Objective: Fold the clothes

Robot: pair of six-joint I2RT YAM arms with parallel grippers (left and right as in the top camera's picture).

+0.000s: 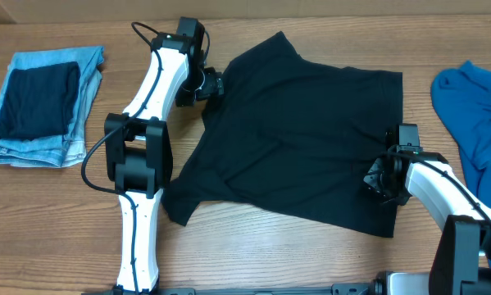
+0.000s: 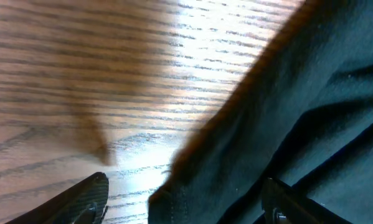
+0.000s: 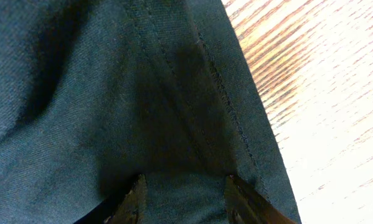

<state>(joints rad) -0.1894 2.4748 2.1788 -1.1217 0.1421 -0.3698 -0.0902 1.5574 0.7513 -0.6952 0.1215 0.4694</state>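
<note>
Your black T-shirt (image 1: 302,156) lies spread out in the middle of the wooden table (image 1: 253,254). Your left gripper (image 1: 211,84) sits at the shirt's far left edge, jaws wide apart, with the cloth edge loose between them and nothing held. Your right gripper (image 1: 382,182) rests on the near right corner, jaws partly apart over the stitched hem, not pinching it

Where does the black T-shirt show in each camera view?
Overhead: black T-shirt spread across the middle.
Left wrist: black T-shirt fills the right side, edge diagonal.
Right wrist: black T-shirt covers left and centre.
Shared landmark: wood-grain table, bare beside the shirt's edge.
</note>
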